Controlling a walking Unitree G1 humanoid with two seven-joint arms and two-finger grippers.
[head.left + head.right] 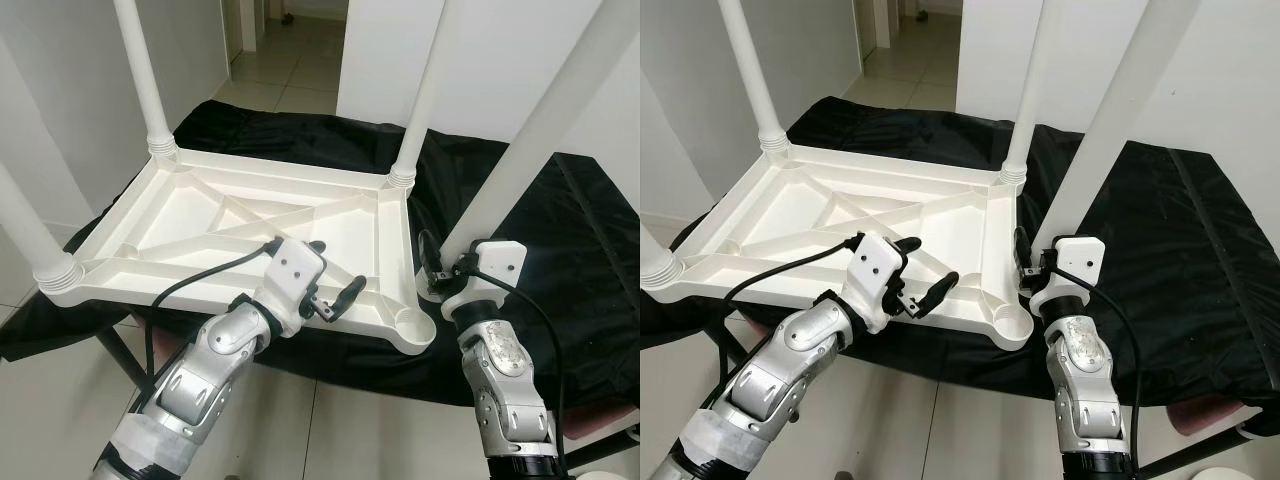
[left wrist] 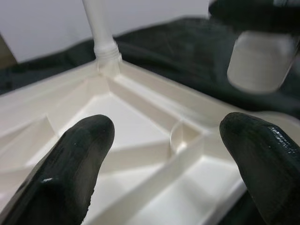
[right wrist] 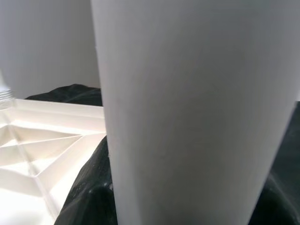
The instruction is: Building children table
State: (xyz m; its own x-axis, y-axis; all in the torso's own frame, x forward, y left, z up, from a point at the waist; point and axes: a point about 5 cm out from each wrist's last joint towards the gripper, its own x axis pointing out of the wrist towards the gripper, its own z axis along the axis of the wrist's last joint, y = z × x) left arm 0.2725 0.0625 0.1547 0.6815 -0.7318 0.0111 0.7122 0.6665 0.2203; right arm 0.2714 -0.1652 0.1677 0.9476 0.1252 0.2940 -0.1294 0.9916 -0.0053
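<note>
A white plastic tabletop (image 1: 200,215) lies upside down on a black cloth. Three white legs stand in its corners: far left (image 1: 145,80), far right (image 1: 425,100) and near left (image 1: 25,225). The near right corner socket (image 1: 413,325) is empty. My right gripper (image 1: 437,270) is shut on the lower end of a fourth leg (image 1: 530,130), which leans up to the right just beside that corner; up close, this leg (image 3: 197,117) fills the right wrist view. My left gripper (image 1: 335,272) hovers open over the tabletop's near edge, its fingers (image 2: 79,164) spread above the ribs.
The black cloth (image 1: 560,250) covers a low stand and spreads to the right. Tiled floor (image 1: 330,420) lies in front of me. White walls close in on both sides, with an open doorway (image 1: 290,50) behind the table.
</note>
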